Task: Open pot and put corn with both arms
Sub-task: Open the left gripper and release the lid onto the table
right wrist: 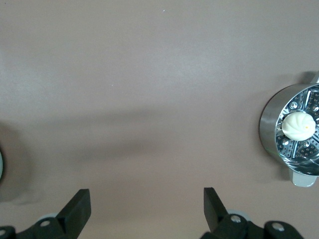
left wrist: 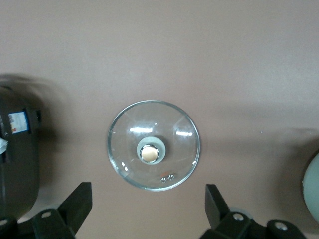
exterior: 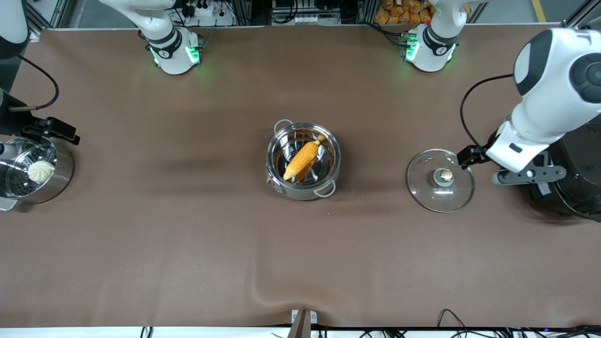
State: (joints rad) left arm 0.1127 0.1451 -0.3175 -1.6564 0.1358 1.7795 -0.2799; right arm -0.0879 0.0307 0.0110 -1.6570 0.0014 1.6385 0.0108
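Observation:
The steel pot (exterior: 303, 161) stands open in the middle of the table. The yellow-orange corn (exterior: 301, 161) lies inside it, pale stub tip toward the robots' bases. The glass lid (exterior: 440, 181) with its copper knob lies flat on the table toward the left arm's end, apart from the pot. My left gripper (exterior: 528, 174) hovers between the lid and the black cooker. In the left wrist view it (left wrist: 148, 189) is open and empty, with the lid (left wrist: 175, 149) below it. My right gripper (exterior: 42, 129) hovers by the steamer pot at the right arm's end. In the right wrist view it (right wrist: 147, 191) is open and empty.
A steel steamer pot (exterior: 56, 176) with a white bun (exterior: 41, 171) stands at the right arm's end; it also shows in the right wrist view (right wrist: 271, 129). A large black cooker (exterior: 577, 178) stands at the left arm's end. The brown cloth has a wrinkle near the front edge.

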